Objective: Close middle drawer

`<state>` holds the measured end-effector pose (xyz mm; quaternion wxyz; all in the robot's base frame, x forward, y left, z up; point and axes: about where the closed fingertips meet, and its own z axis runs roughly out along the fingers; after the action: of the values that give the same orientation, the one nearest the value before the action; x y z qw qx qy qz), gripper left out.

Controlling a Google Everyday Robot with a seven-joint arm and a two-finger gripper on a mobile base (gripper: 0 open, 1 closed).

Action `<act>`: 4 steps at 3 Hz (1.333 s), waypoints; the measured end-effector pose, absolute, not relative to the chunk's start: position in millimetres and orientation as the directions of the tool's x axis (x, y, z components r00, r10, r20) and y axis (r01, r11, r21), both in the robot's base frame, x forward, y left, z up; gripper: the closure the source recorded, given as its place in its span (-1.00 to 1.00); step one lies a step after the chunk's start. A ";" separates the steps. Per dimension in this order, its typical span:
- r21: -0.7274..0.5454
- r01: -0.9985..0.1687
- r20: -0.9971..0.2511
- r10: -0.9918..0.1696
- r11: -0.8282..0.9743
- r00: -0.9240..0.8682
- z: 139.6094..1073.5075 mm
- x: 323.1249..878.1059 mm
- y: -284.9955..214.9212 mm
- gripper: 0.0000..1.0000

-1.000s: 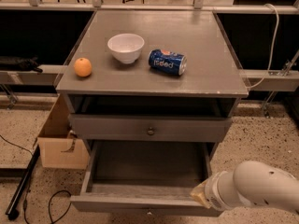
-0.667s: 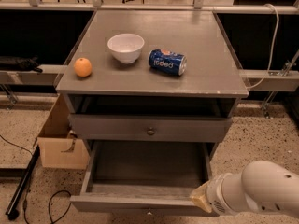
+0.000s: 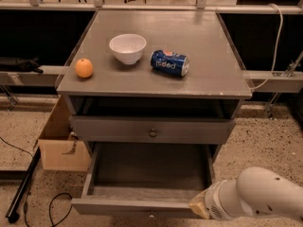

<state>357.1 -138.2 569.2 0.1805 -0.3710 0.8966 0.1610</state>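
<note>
The middle drawer is pulled far out at the bottom of the grey cabinet, and its inside is bare. Its grey front faces me, with the small dark knob at the frame's lower edge. The uppermost drawer front with its own knob sits above it, pulled out a little. The lowest drawer is hidden. My gripper is at the end of the white arm, against the right end of the middle drawer's front.
On the cabinet top stand an orange, a white bowl and a blue can lying on its side. A cardboard box and a dark pole with cables are on the floor at left.
My arm has shifted slightly by the drawer's right front corner. The middle drawer stands as far out as before.
</note>
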 end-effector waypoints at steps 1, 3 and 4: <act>0.196 -0.706 -0.420 -0.593 0.680 -0.688 533.0 348.2 -140.2 1.00; 0.226 -0.700 -0.379 -0.601 0.678 -0.704 486.4 336.8 -132.8 1.00; 0.258 -0.714 -0.411 -0.595 0.651 -0.691 482.2 340.1 -123.5 1.00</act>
<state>340.1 -123.5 482.2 0.1463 -0.3651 0.8966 0.2034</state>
